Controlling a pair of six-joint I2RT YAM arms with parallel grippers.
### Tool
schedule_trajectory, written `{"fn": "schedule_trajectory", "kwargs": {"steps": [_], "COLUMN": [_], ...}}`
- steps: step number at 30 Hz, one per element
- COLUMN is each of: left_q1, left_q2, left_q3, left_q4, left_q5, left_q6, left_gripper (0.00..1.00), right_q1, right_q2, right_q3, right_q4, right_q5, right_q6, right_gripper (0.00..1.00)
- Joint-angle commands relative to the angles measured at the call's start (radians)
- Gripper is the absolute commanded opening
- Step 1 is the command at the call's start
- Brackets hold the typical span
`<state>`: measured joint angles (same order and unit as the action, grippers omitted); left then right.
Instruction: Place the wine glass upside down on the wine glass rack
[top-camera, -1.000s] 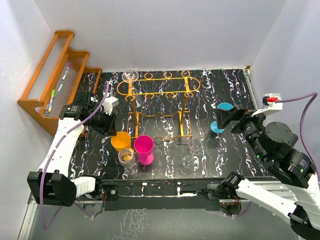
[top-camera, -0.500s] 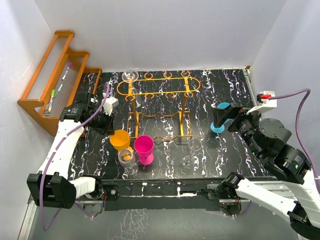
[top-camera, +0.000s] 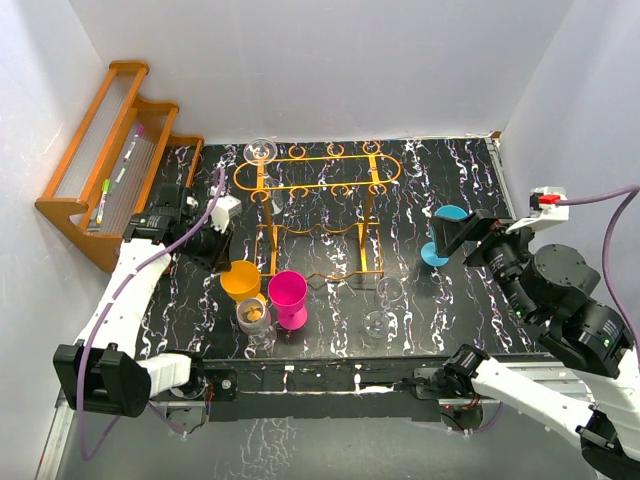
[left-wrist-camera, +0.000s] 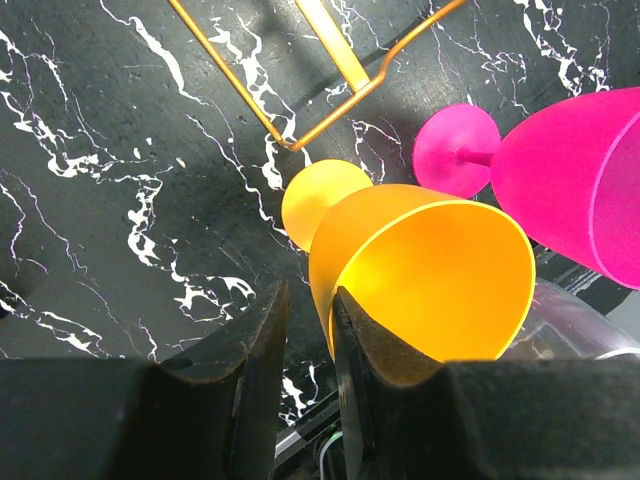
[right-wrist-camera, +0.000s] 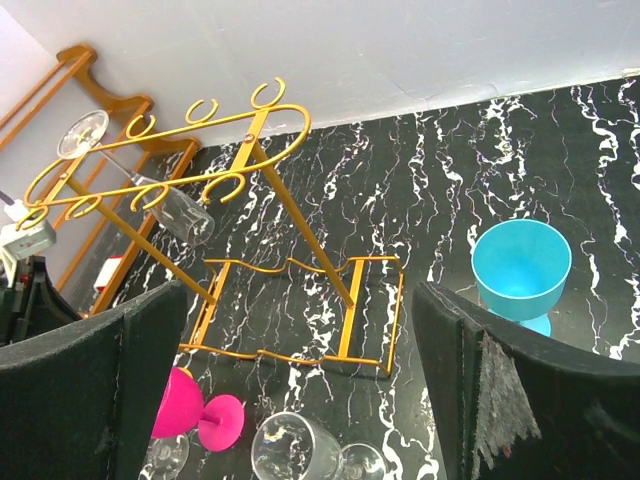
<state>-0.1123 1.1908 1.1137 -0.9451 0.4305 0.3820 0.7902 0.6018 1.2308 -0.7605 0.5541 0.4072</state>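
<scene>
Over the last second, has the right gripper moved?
Yes. The right gripper swung left across the blue cup, then returned right to its starting spot.

No lettering to call anywhere. The pens (top-camera: 120, 172) on the wooden rack (top-camera: 128, 70) at ten o'clock show only colour, too small for print. The white block (top-camera: 222, 207) at nine o'clock and the red-and-white plug (top-camera: 546, 196) at three o'clock carry no marking I can make out.
</scene>
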Motion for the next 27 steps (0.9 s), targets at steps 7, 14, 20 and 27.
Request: {"fn": "schedule_trajectory", "kwargs": {"steps": [7,14,20,27], "left_q1": [-0.040,-0.040,-0.038,-0.038], "left_q2": [0.003,0.012,-0.047,-0.085], "left_q3": [-0.018,-0.010,0.169,0.510], "left_q4": [0.025,0.012,-0.115,-0.185], "left_q5": [-0.051,-0.040,-0.097,-0.335], "left_q6": [-0.034,-0.030,0.029,0.116], "left_gripper": [0.13,0.00,0.00,0.00], "right_q1": [0.002,0.002,0.002,0.002], "right_q2": [-0.048,-0.042,0.016,0.084], "right_q3": [0.023,0.032,0.113,0.163], "right_q4": [-0.001,-0.002,0.000,0.067], "right_q5": [0.016,0.024,0.010,-0.031], "right_q6": [0.028,0.018,-0.013,-0.040], "right_gripper": [0.98,0.98,0.98,0.98]}}
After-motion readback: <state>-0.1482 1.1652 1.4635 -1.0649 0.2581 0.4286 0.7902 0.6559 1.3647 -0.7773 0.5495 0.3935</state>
